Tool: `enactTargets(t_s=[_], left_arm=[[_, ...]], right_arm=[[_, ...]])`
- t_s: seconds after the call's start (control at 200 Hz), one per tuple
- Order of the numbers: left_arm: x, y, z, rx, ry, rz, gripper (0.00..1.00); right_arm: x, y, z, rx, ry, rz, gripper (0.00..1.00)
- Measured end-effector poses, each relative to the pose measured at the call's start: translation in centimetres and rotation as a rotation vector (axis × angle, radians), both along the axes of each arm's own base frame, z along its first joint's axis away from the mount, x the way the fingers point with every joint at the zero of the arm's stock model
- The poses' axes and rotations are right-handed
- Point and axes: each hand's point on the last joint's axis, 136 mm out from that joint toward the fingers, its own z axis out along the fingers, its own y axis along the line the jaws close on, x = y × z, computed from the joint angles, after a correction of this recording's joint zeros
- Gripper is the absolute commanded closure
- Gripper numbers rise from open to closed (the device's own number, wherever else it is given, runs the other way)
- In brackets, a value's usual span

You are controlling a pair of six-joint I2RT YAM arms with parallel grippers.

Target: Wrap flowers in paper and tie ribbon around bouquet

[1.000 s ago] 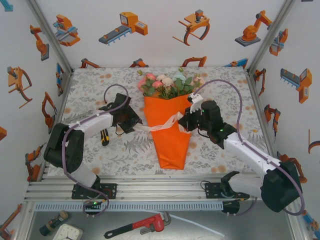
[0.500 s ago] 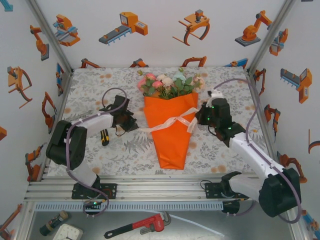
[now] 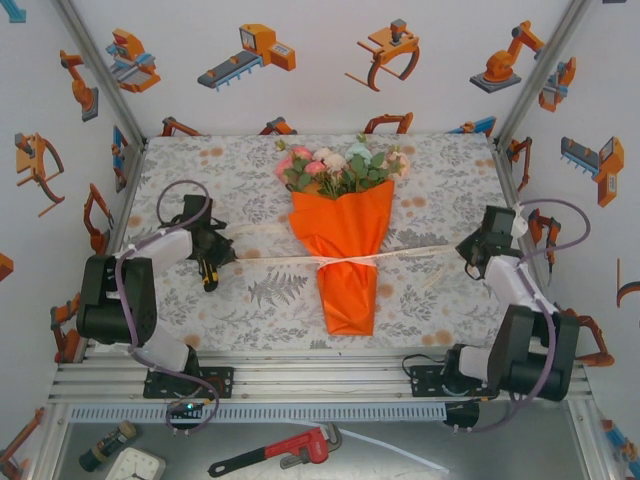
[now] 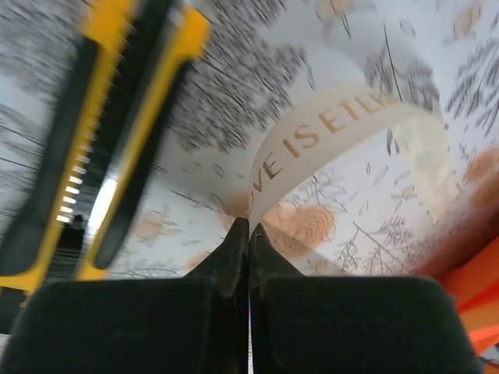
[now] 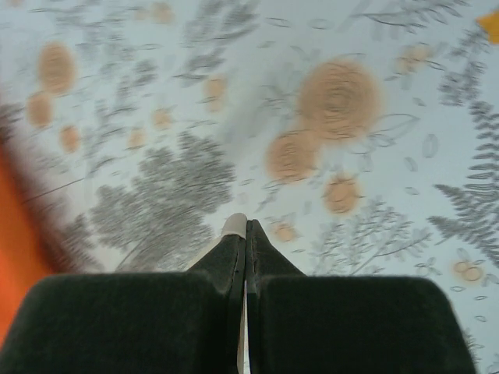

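Note:
The bouquet lies mid-table: pink, white and green flowers point(image 3: 340, 168) top a cone of orange paper point(image 3: 345, 225). The cream ribbon point(image 3: 275, 258) runs taut across the cone and pinches it at the waist. My left gripper point(image 3: 222, 250) is far out to the left, shut on one ribbon end. In the left wrist view the gripper point(image 4: 249, 226) pinches the gold-lettered ribbon point(image 4: 335, 128). My right gripper point(image 3: 470, 252) is far out to the right. Seen from its wrist, that gripper point(image 5: 245, 224) is shut on the other end of the ribbon point(image 5: 235, 226).
A yellow-and-black utility knife point(image 3: 208, 272) lies just beside my left gripper, and looms large as the knife point(image 4: 101, 132) in the left wrist view. A red pipe wrench point(image 3: 275, 450) lies below the front rail, off the floral tablecloth point(image 3: 250, 300).
Both grippers have pulled outward, away from the bouquet. The left one shut on the ribbon. The loose ribbon loop drew tight and cinched the orange cone narrower.

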Motion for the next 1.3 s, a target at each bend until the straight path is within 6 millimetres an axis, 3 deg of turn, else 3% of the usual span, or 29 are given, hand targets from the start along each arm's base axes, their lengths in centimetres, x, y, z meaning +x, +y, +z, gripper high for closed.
enactTargets(t_s=[0.18, 0.406, 0.496, 0.656, 0.756, 0.841, 0.891, 0.931, 1.036, 1.126, 1.197, 1.302], left_arm=[[-0.4, 4.7, 0.4, -0.007, -0.013, 0.110, 1.00], [-2.2, 8.9, 1.4, -0.040, -0.036, 0.214, 1.00], [-2.8, 9.5, 1.4, -0.058, -0.030, 0.236, 1.00], [-3.1, 9.0, 1.1, -0.093, -0.033, 0.224, 1.00], [-2.3, 8.4, 1.5, -0.102, -0.074, 0.185, 0.69], [-1.2, 7.6, 3.1, -0.050, -0.136, 0.103, 0.40], [-0.4, 6.6, 4.8, -0.016, -0.191, 0.054, 0.29], [0.2, 5.6, 6.5, 0.009, -0.244, 0.004, 0.25], [1.3, 2.0, 12.1, 0.075, -0.399, -0.143, 0.23], [1.3, -1.1, 15.4, 0.096, -0.485, -0.247, 0.23], [0.6, -3.4, 15.9, 0.094, -0.499, -0.309, 0.23], [-1.1, -6.3, 14.2, 0.066, -0.441, -0.370, 0.24]], right_arm=[[-0.6, -3.0, -4.1, 0.076, 0.115, -0.107, 1.00], [-1.4, -6.6, -4.4, 0.102, 0.116, -0.234, 1.00], [-2.3, -7.8, -4.6, 0.110, 0.126, -0.293, 1.00], [-2.8, -8.4, -3.8, 0.101, 0.113, -0.328, 1.00], [-1.9, -8.5, -2.6, 0.107, 0.052, -0.309, 1.00], [-0.7, -8.6, -0.9, 0.114, -0.033, -0.272, 0.60], [0.0, -8.0, 0.3, 0.123, -0.078, -0.221, 0.36], [0.3, -7.3, 1.3, 0.132, -0.108, -0.178, 0.29], [0.7, -4.5, 3.5, 0.137, -0.126, -0.078, 0.28], [0.1, -1.3, 5.3, 0.130, -0.125, -0.004, 0.32], [-0.8, 1.6, 6.3, 0.110, -0.110, 0.034, 0.32], [-2.0, 6.4, 6.6, 0.127, -0.082, 0.094, 0.32]])
